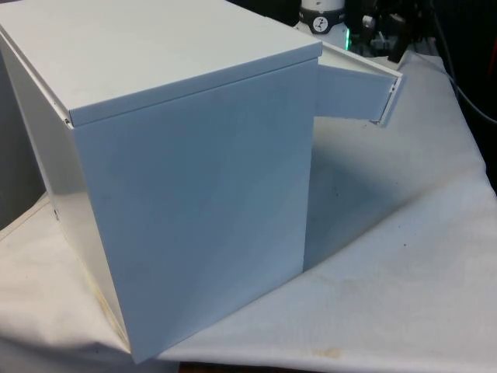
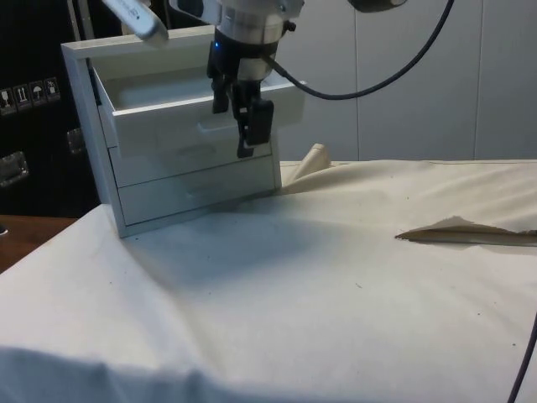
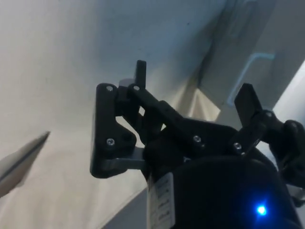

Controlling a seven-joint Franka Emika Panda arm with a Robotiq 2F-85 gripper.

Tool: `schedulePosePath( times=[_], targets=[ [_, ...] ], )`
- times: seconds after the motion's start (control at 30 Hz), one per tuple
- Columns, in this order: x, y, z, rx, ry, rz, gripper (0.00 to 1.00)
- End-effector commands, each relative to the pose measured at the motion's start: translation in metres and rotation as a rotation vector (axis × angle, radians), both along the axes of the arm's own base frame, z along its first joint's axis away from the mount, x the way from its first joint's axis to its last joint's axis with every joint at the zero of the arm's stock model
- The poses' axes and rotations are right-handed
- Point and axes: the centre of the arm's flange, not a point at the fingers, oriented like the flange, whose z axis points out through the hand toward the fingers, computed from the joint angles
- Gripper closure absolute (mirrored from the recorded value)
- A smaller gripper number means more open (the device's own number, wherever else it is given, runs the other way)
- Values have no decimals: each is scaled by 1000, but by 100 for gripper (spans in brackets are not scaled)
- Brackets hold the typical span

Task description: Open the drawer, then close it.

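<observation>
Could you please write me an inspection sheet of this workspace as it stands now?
Surface: white cloth, with a raised fold at one edge.
Job's things: white chest; top drawer pulled out, lower two shut.
Clutter: nothing seen.
Hand: black hand in front of the top drawer, fingers apart, holding nothing.
Cables: black cable looping from the arm.
Surroundings: dark cabinets behind the chest, pale panels beyond the table.

You get even, soft overhead light in the front and side views | the chest of drawers (image 1: 186, 179) throws a broad soft shadow onto the white cloth (image 1: 419, 256) at the front view's right | wrist view dim, the gripper (image 3: 190, 95) nearly a black silhouette | no glare.
</observation>
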Motion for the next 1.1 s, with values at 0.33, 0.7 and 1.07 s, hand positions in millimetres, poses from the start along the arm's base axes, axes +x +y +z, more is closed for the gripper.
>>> schedulePosePath(
  times=[0.33, 0.7, 1.07],
  targets=[
    [4, 5, 0, -36, -28, -6, 56],
    [5, 2, 0, -52, -35, -11, 100],
    [20, -22, 1, -104, -88, -21, 100]
  ],
)
